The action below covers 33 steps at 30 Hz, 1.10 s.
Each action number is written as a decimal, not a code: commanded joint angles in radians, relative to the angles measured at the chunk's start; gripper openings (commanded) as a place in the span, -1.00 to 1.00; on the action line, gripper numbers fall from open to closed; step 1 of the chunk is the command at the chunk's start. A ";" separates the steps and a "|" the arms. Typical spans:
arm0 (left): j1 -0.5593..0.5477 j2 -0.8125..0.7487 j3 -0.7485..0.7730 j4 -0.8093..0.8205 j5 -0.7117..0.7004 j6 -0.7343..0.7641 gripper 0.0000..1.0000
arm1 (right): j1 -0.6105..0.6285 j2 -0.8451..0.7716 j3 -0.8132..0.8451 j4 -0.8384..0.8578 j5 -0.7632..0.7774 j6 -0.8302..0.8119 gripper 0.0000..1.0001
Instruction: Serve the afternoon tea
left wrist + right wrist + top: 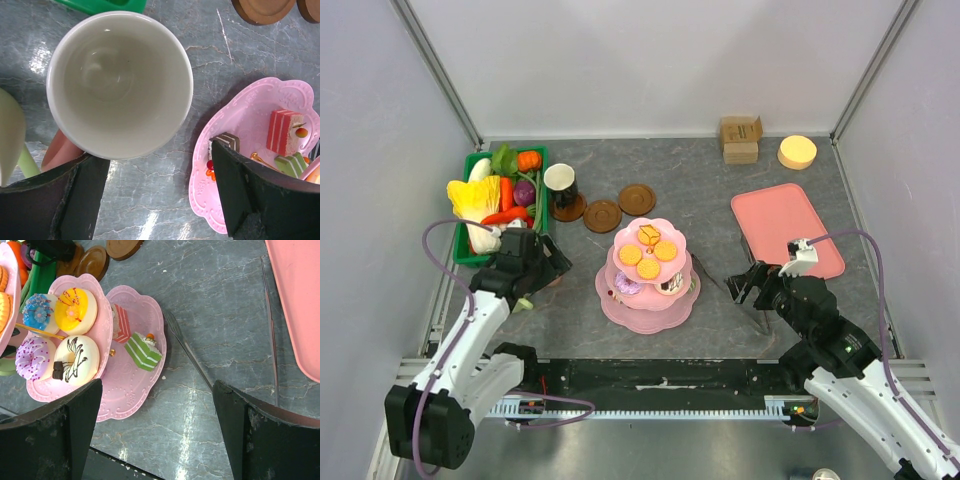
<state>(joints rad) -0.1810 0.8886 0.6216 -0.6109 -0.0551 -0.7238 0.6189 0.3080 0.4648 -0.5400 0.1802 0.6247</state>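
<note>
My left gripper [155, 155] hangs near the worktop's [720, 200] near-left corner, jaws spread wide around an upright, empty mug [120, 80]. The rim is close by one finger and clear of the other, so nothing is pinched yet. I judge a grasp comes next. My right gripper [157, 386] is spread as wide and holds nothing, over the fork and knife lying right of the loaded pink tiered stand [650, 322] at mid-worktop. Farther back two bare brown saucers [603, 215] lie with free room around, seemingly for mugs. A dark mug [560, 182] sits on a third beside the green basket [472, 158]. A pink tray [785, 228] lies toward the far-right corner.
</note>
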 commanded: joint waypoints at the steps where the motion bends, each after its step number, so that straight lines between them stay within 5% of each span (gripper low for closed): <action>1: -0.006 0.035 -0.006 0.118 0.051 0.009 0.75 | 0.001 -0.017 0.009 0.006 0.013 -0.005 0.96; 11: -0.029 0.053 -0.010 0.221 0.152 0.001 0.76 | 0.001 -0.015 0.008 0.006 0.018 -0.005 0.96; 17: -0.081 -0.054 0.007 0.143 0.216 0.000 0.76 | 0.002 -0.021 0.005 0.011 0.019 -0.005 0.96; 24: -0.081 -0.157 0.127 -0.228 -0.021 -0.091 0.73 | 0.001 -0.017 0.003 0.017 0.010 -0.010 0.96; 33: -0.081 -0.070 0.121 -0.251 -0.126 -0.097 0.56 | 0.002 -0.024 0.003 0.015 0.007 -0.006 0.96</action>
<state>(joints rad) -0.2615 0.7559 0.7250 -0.8352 -0.0967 -0.7959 0.6189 0.2935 0.4648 -0.5392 0.1810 0.6247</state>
